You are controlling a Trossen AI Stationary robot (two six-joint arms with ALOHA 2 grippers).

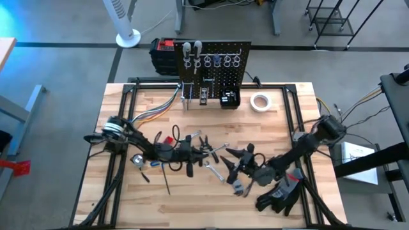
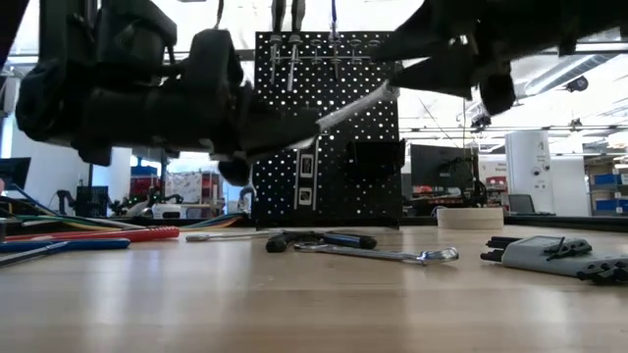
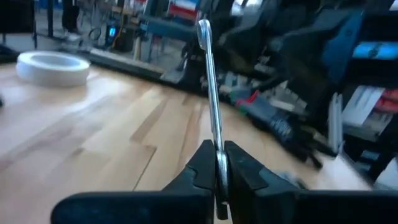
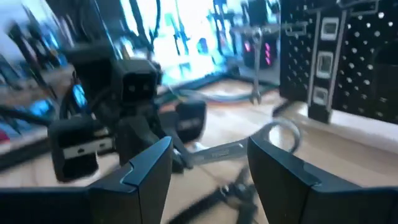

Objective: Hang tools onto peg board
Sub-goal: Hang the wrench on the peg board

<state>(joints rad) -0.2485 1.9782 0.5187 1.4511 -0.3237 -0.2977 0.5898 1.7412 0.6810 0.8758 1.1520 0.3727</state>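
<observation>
My left hand (image 3: 217,171) pinches a silver wrench (image 3: 210,93) up off the surface, while my right hand (image 4: 208,165) is spread apart just beside it. It could slip and drop before reaching the peg board (image 1: 214,67), far back.

no readable text, labels too blurred to make out

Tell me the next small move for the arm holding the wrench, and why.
Probably hold the left gripper out to the right one for a handover: it is shut on a silver wrench held above the table, while the right gripper stands open, apart from it.
</observation>
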